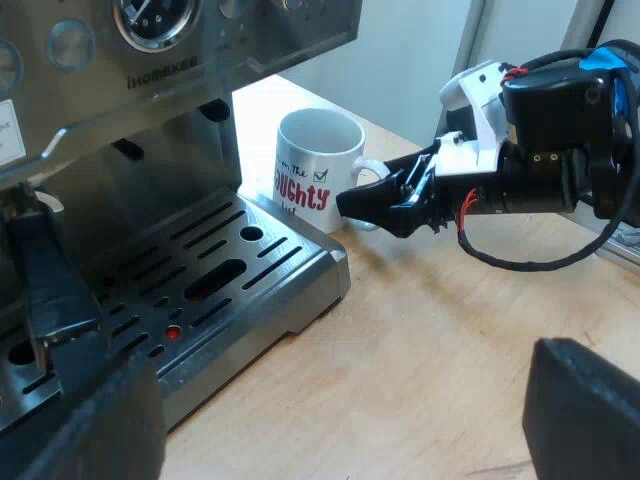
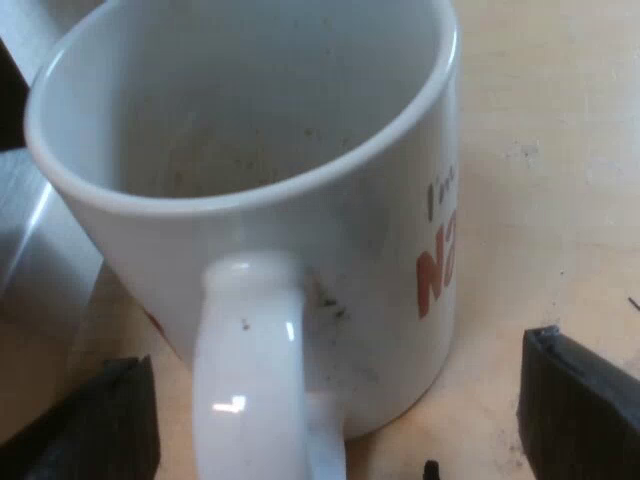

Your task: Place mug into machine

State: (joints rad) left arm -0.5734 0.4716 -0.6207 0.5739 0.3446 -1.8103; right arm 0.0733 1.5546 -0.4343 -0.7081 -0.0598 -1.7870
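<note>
Currently: white mug (image 1: 318, 165), upright on bench (image 1: 450, 330) beside drip tray (image 1: 300, 272) of espresso machine (image 1: 150, 100); right hand (image 1: 372, 207) spread astride mug handle; left hand (image 1: 300, 380) spread, empty, near tray.

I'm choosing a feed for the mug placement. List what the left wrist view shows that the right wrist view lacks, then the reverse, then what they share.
Left wrist view's own: the espresso machine with its gauge and slotted drip tray, the open left gripper, and the right gripper at the handle of the mug.
Right wrist view's own: the mug's faintly speckled inside, and the open right gripper's fingers either side of the handle.
Shared: the white, red-lettered mug standing on the wooden table.
</note>
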